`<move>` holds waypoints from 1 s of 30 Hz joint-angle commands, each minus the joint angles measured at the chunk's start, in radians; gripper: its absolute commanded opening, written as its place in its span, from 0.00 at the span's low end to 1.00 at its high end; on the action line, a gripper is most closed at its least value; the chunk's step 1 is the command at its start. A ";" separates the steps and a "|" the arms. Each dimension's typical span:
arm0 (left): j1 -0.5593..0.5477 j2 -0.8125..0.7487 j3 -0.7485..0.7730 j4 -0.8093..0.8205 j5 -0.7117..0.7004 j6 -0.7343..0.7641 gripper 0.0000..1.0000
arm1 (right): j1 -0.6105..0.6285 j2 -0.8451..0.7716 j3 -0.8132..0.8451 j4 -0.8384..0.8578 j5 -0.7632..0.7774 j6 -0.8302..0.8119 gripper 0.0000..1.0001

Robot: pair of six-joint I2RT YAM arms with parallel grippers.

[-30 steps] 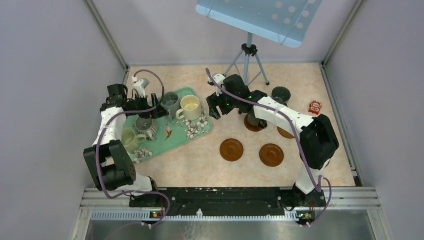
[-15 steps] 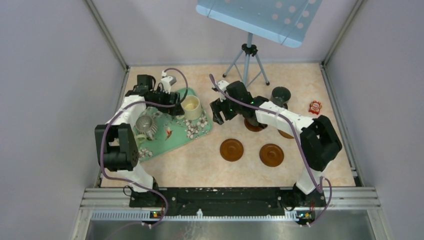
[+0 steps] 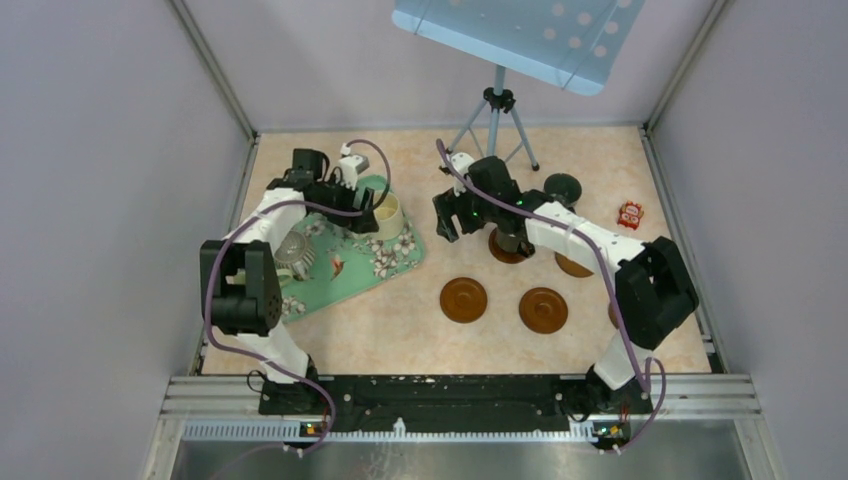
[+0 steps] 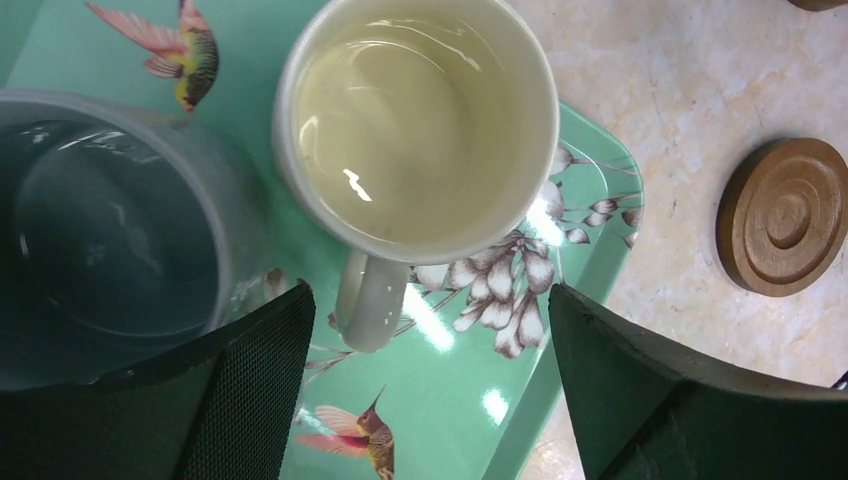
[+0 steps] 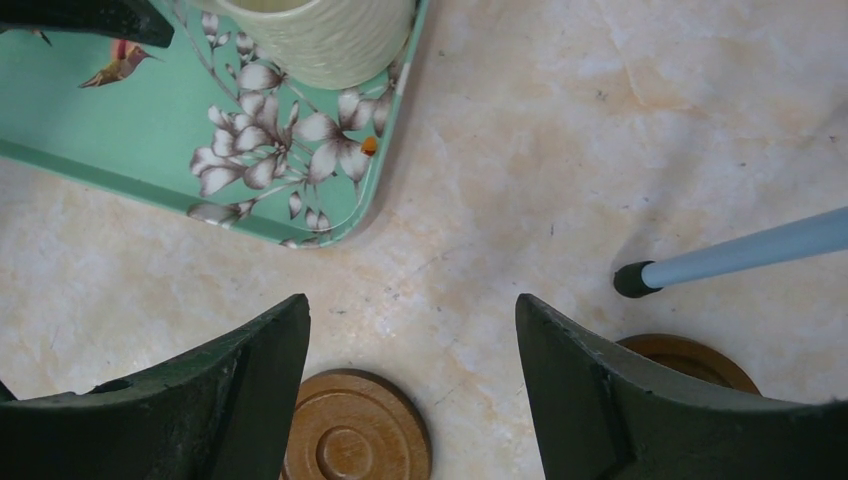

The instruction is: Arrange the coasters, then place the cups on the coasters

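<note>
Nearest the arm bases, on the pale marbled tabletop (image 3: 400,330), lie two round flat brown wooden discs. The near-left coaster (image 3: 463,299) and the near-right coaster (image 3: 543,309) sit apart, and both are bare.

A little farther off, a third coaster (image 3: 574,267) pokes out from under the right arm. A fourth coaster (image 3: 503,250) is mostly hidden beneath that forearm.

To the left, a green floral tray with bird prints (image 3: 350,275) sits skewed on the table. On it a ribbed grey mug (image 3: 292,250) stands by the left arm's link. A cream-white ceramic mug (image 3: 386,210) stands upright at the tray's far right corner. In the left wrist view a grey-blue mug (image 4: 110,220) stands just beside it.

The left gripper (image 4: 428,295) hangs over the cream-white mug. Its jaws are wide apart with the mug's handle lying between them, and no contact shows.

The right gripper (image 5: 410,305) is over bare table just right of the tray corner. Its jaws are also wide apart and hold nothing.

Farther still, a dark handled mug (image 3: 562,188) stands on the table beside the right arm. Whether a coaster lies under it I cannot tell.

A small red packet (image 3: 630,214) lies near the right wall.

At the far edge stands a grey tripod (image 3: 497,110) carrying a pale blue perforated panel (image 3: 520,35).
</note>
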 commanded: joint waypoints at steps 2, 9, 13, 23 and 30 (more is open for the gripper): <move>-0.037 -0.059 -0.035 -0.006 0.011 0.016 0.90 | -0.024 -0.056 -0.012 0.025 0.000 0.008 0.75; -0.069 -0.107 -0.067 -0.014 0.021 -0.012 0.89 | -0.024 -0.057 -0.015 0.021 0.003 0.007 0.75; -0.078 -0.122 -0.083 -0.011 0.039 -0.044 0.89 | -0.024 -0.054 -0.015 0.019 0.013 0.007 0.75; -0.103 -0.148 -0.079 -0.010 0.111 -0.080 0.97 | -0.024 -0.042 0.000 0.013 0.016 0.021 0.75; -0.123 -0.151 -0.073 0.004 0.118 -0.103 0.99 | -0.024 0.000 0.028 0.043 0.010 0.068 0.75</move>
